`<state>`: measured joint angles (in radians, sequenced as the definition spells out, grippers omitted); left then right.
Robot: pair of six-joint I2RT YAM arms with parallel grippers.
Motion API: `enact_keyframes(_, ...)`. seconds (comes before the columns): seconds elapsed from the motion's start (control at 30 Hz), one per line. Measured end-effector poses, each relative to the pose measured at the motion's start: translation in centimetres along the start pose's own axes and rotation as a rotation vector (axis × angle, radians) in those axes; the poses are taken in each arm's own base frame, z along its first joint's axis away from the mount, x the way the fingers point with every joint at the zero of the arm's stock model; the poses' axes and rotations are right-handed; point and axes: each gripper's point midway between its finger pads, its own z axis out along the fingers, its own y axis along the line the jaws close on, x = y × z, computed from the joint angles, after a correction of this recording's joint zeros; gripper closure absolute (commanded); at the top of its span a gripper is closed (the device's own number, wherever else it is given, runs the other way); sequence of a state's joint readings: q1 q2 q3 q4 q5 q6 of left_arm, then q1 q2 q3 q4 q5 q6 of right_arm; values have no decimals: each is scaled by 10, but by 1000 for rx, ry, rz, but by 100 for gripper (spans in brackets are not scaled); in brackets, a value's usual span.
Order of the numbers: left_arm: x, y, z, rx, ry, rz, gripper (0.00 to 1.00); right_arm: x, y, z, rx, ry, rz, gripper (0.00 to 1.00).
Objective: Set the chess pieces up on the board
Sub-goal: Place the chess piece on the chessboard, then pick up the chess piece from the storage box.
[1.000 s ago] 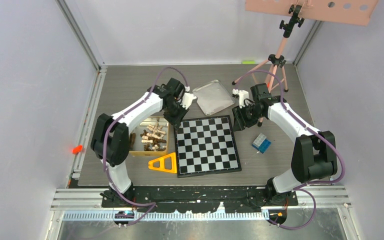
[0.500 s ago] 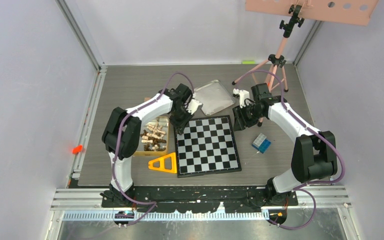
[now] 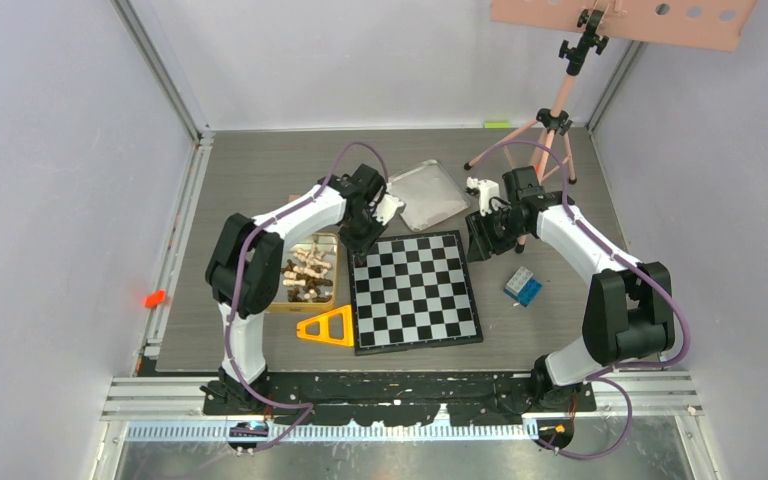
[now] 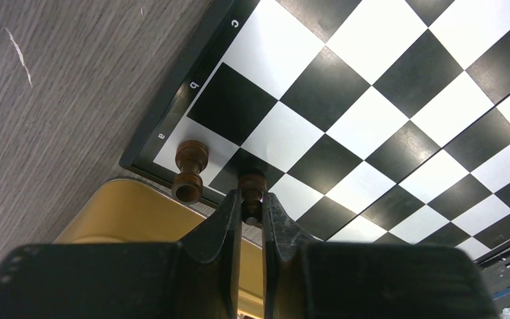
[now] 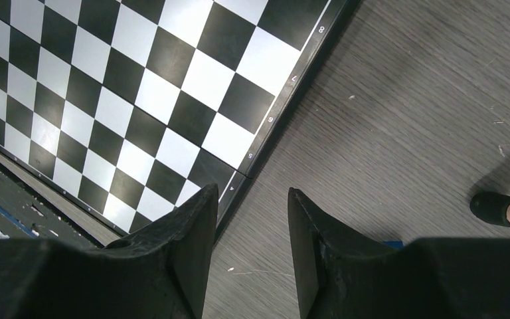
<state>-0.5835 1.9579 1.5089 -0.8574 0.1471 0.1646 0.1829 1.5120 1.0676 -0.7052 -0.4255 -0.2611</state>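
Two dark chessmen point(image 4: 189, 174) at board point(image 4: 385, 113) corner, gold tin point(image 4: 133, 216) alongside

The board point(image 4: 345, 113) has a smooth, glossy face; its black and white checks throw back pale glare. The 2 dark chess pieces point(image 4: 189, 169) in the left wrist view are turned wood with a soft varnished sheen. The table point(image 4: 73, 80) is grey, wood-grained and matt, with fine scratches. The tin point(image 4: 126, 216) is smooth gold metal, satin rather than mirror-bright. The left gripper point(image 4: 252, 199) and right gripper point(image 5: 252, 193) have fingers point(image 4: 220, 232) of matt black, faintly grainy plastic. From above, the lid point(image 3: 426, 195) is dull silver metal, and the yellow triangle point(image 3: 327, 328) may be plastic.
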Motion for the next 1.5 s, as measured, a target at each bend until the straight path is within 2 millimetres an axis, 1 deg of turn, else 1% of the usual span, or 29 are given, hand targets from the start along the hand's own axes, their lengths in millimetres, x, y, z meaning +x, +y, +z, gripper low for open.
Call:
enact_keyframes(0.13, 1, 0, 2, -1, 5, 0, 85, 0, 0, 0, 0, 0, 0, 51)
enact_keyframes(0.27, 1, 1, 2, -1, 6, 0, 76, 0, 0, 0, 0, 1, 0, 51)
enact_keyframes(0.33, 1, 1, 2, -5, 7, 0, 69, 0, 0, 0, 0, 1, 0, 51)
enact_keyframes(0.37, 1, 1, 2, -6, 7, 0, 59, 0, 0, 0, 0, 1, 0, 51)
enact_keyframes(0.43, 1, 2, 2, -9, 8, 0, 49, 0, 0, 0, 0, 2, 1, 51)
enact_keyframes(0.5, 1, 3, 2, -13, 8, 3, 43, 1, 0, 0, -1, 3, 1, 51)
enact_keyframes(0.57, 1, 3, 0, -16, 4, 4, 40, 1, 0, 0, -1, 4, 1, 51)
enact_keyframes(0.63, -1, 3, -8, -23, -13, 7, 40, 1, 0, 0, -1, 5, 2, 51)
enact_keyframes(0.67, -1, 3, -15, -28, -29, 12, 40, 1, 0, 0, -1, 6, 2, 51)
enact_keyframes(0.73, 0, 4, -32, -40, -63, 22, 42, 2, 0, 0, -1, 6, 3, 51)
enact_keyframes(0.8, 5, 6, -55, -62, -106, 31, 45, 2, 0, 0, -1, 6, 1, 51)
enact_keyframes(0.83, 11, 9, -70, -81, -130, 38, 46, 2, 0, 0, -1, 6, 1, 51)
enact_keyframes(0.9, 23, 17, -90, -113, -161, 38, 49, 2, 0, 0, -1, 6, 1, 51)
enact_keyframes(0.97, 39, 27, -102, -135, -162, 27, 51, 2, 0, 0, -1, 6, 1, 51)
enact_keyframes(1.0, 47, 32, -105, -144, -156, 17, 52, 2, 0, 0, -2, 6, 1, 51)
enact_keyframes(1.07, 69, 47, -105, -157, -118, 0, 53, 2, 0, 0, -2, 6, 1, 51)
enact_keyframes(1.13, 88, 56, -99, -158, -72, -8, 53, 2, 0, 0, -4, 6, 1, 51)
enact_keyframes(1.2, 108, 61, -90, -153, -21, 3, 53, 2, 1, 0, -5, 6, 1, 51)
enact_keyframes(1.27, 120, 60, -82, -139, 15, 29, 55, 2, 1, 0, -5, 6, 1, 51)
enact_keyframes(1.33, 128, 58, -77, -126, 41, 61, 56, 2, 1, 0, -7, 5, 1, 51)
enact_keyframes(1.37, 129, 58, -75, -123, 46, 71, 56, 2, 1, 0, -7, 5, 1, 51)
enact_keyframes(1.5, 125, 61, -70, -123, 41, 104, 59, 2, 1, 0, -9, 9, 2, 51)
